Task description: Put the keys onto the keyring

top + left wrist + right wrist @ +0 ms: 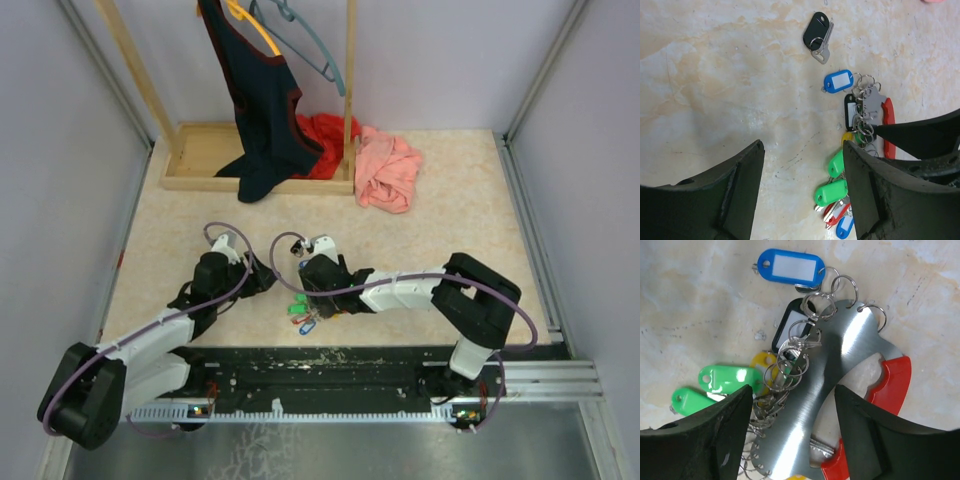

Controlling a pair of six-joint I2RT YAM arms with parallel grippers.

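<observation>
Keyring: flat grey metal plate with a curved red part, lying on the table. We find it directly between the right gripper's fingers, the plate filling the gap.
Long axis: in the right wrist view it runs diagonally from upper right to lower left, with the red part along its right side.
Right gripper: jaws spread, 1 finger on each side of the plate; we cannot tell whether either touches it.
Left gripper: jaws apart over bare table, holding nothing; the keyring lies just beyond the finger at the picture's right.
Keys: blue, green, yellow and black heads crowd the plate's left edge on small rings.
Dark key: alone, well apart from the cluster.
</observation>
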